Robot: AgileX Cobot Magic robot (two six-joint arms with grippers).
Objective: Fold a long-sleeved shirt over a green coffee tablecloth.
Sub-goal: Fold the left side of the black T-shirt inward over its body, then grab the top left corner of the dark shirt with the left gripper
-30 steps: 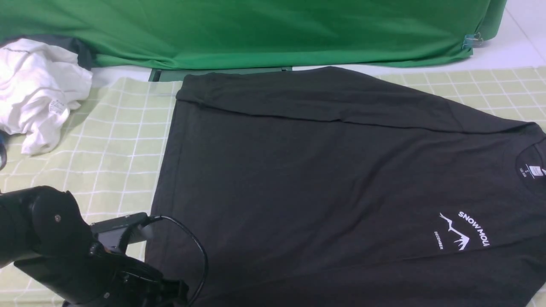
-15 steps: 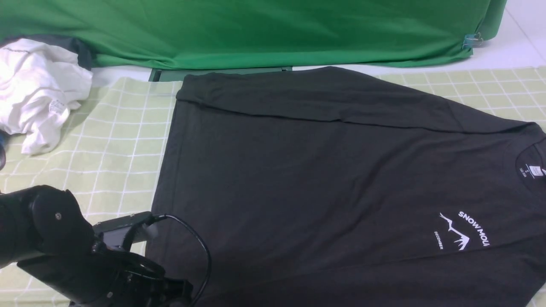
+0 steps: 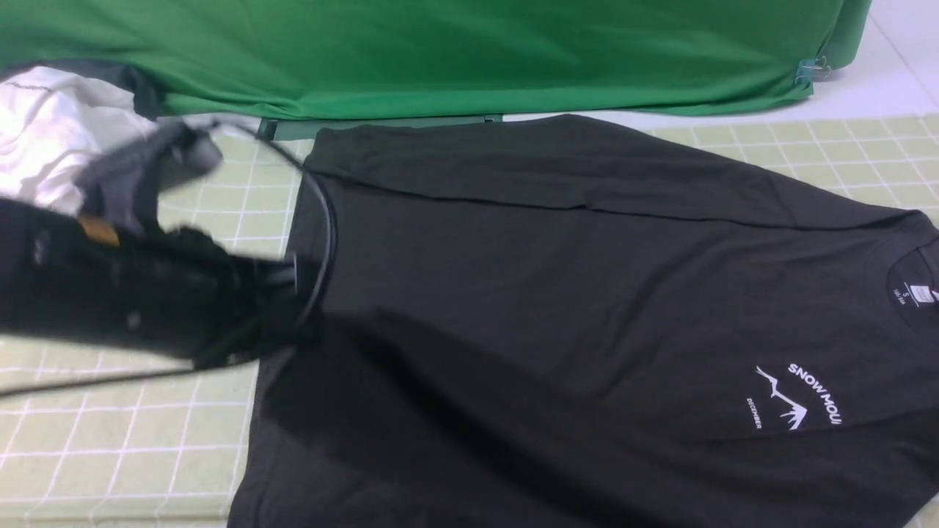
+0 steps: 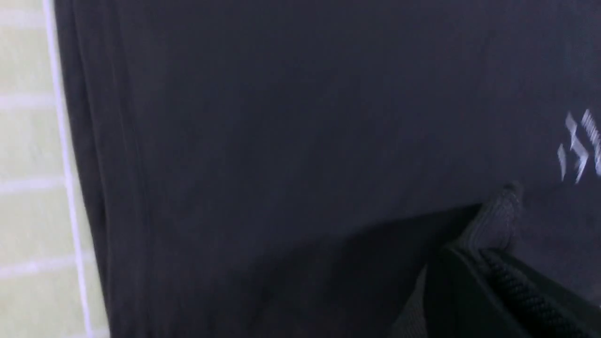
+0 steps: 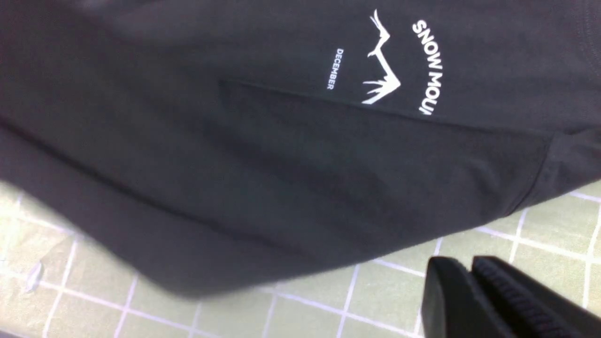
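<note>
Black fabric is on the move now. A second ago the left arm (image 3: 110, 293) sat low at the near-left corner of the front view. Now it's a blurry streak up around the middle of the left side, partly in front of the white garment (image 3: 44, 125). The long-sleeved shirt (image 3: 557, 293) has changed with it: a dark raised fold runs from the arm across the near-left part, and the near hem corner has slid a bit to the left. The far half hasn't budged, and neither has the logo (image 3: 799, 400) or the neck label (image 3: 913, 293). Same goes for the green drape (image 3: 440, 51) at the back.

The left wrist view shows the left gripper (image 4: 469, 256) with its jaws clamped together on the shirt. A ribbed bit of cuff (image 4: 495, 218) pokes out right past the tips, and the rest of the shirt is spread out underneath. The shirt itself lies across the green coffee tablecloth (image 3: 147, 440), collar to the right.

The right gripper (image 5: 472, 274) doesn't show in the front view. Its own camera has the two pads pressed together, with at most a sliver between them and nothing in them. It's over bare tablecloth, near the shirt's edge but not touching it.
</note>
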